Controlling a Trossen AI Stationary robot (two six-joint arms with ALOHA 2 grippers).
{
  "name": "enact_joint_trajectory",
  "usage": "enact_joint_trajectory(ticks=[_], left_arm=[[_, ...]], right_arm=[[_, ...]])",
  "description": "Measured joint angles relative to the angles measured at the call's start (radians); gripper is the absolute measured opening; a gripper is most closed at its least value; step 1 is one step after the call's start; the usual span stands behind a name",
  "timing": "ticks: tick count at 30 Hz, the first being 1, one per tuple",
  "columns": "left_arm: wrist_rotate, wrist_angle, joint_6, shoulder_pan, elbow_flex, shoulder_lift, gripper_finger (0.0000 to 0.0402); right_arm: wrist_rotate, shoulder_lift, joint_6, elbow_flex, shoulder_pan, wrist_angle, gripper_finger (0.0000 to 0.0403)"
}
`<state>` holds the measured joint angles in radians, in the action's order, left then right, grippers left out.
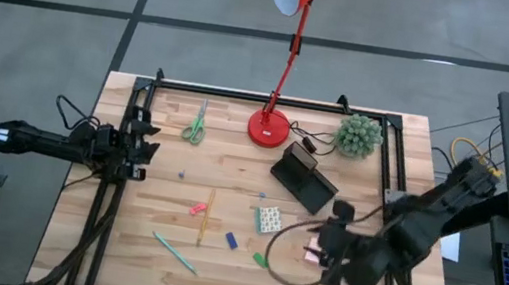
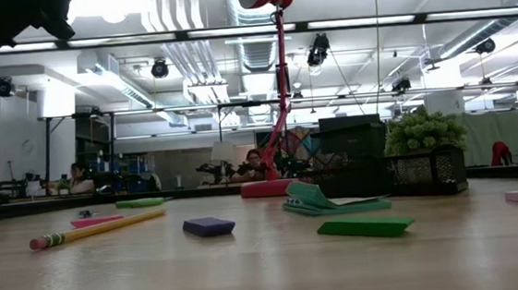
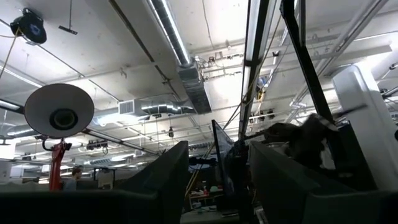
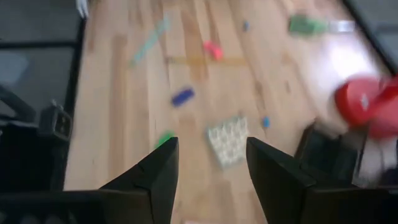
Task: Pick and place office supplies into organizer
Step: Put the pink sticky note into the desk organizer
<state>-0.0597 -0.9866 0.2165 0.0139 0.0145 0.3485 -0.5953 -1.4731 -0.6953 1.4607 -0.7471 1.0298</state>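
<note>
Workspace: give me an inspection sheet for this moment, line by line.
Surface: pale wooden plank table, black frame around it.
Job's things: black compartment organizer mid-table; green-handled scissors, yellow pencil, teal pen, pink piece, blue piece, green piece, pale patterned block loose on the wood.
Clutter: red desk lamp; green ball-shaped plant.
Grippers: left gripper open at the left edge; right gripper open above the near right.
Cables: black cable looping by the right gripper.
Surroundings: workshop with seated people behind.
</note>
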Motion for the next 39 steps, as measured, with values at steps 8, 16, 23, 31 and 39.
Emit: enact_joint_trajectory(ticks=[8, 16, 23, 31, 39], left_arm=[[0.0, 0.002, 0.0, -0.001, -0.003, -0.004, 0.0156], [0.0, 0.001, 0.003, -0.001, -0.003, 0.0, 0.0156], [0.0, 0.0, 0.008, -0.001, -0.003, -0.006, 0.0156], [0.0, 0.0, 0.008, -0.001, -0.003, -0.011, 0.0156], [0.0, 0.0, 0.009, -0.001, -0.003, -0.011, 0.0156]], right_arm=[[0.186, -0.216, -0.393, 0.042, -0.027, 0.304, 0.0178], [0.363, -0.41, -0.485, 0.04, -0.027, 0.368, 0.0178], [0.416, -0.52, -0.438, 0.054, -0.028, 0.349, 0.0178], [0.412, -0.586, -0.341, 0.054, -0.027, 0.319, 0.0178], [0.376, -0.592, -0.324, 0.048, -0.027, 0.307, 0.0178]])
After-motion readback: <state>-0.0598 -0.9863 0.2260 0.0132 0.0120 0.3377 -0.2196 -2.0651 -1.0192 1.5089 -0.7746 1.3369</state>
